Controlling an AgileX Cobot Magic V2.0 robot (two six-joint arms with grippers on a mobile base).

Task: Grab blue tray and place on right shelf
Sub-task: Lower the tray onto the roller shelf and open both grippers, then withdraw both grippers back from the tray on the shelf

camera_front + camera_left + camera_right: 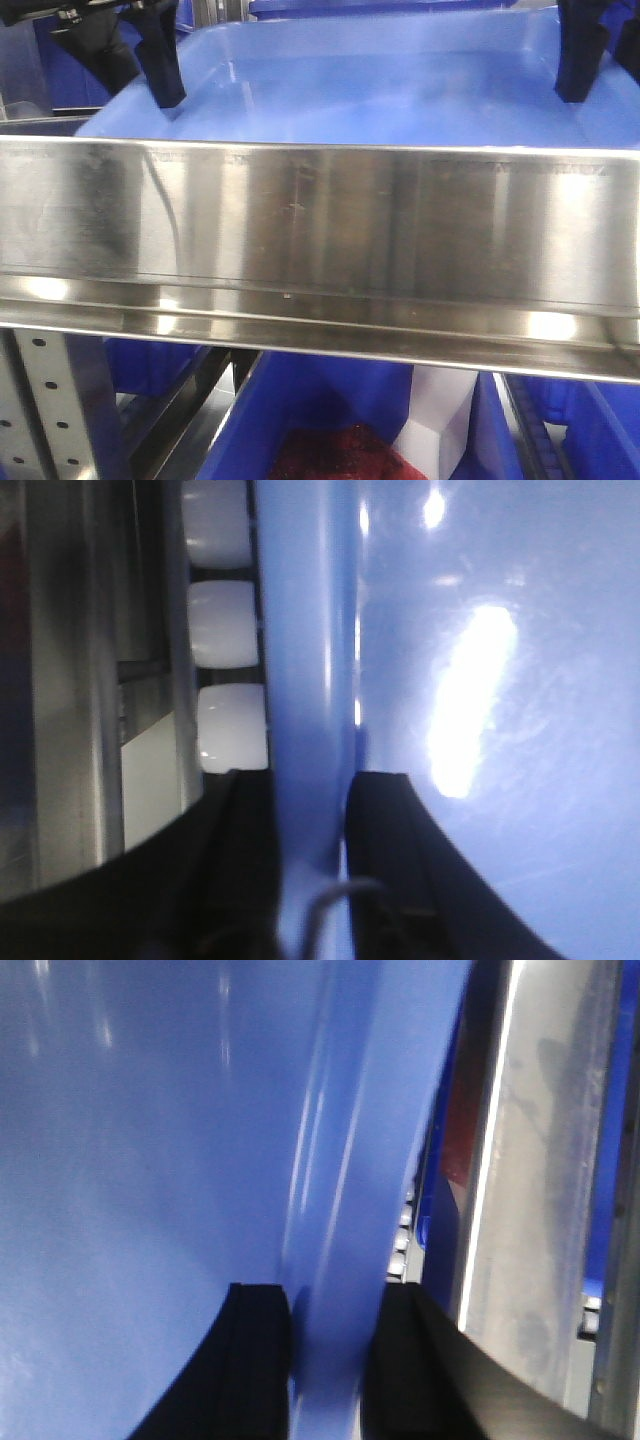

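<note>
Glossy light plastic is likely proving slippery, so the left gripper [315, 785] and right gripper [330, 1300] are clamping the blue tray [380, 90] by 2 opposite rims, holding it just behind the front rail of the right shelf [320, 220].

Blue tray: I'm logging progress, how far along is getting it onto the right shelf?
Done: the blue tray is grabbed, with the left gripper and right gripper each shut on a side rim, and it is behind the front rail of the right shelf. In hand: both hold it; the rail hides whether it rests on the shelf. Left: set it down, open both grippers.
</note>
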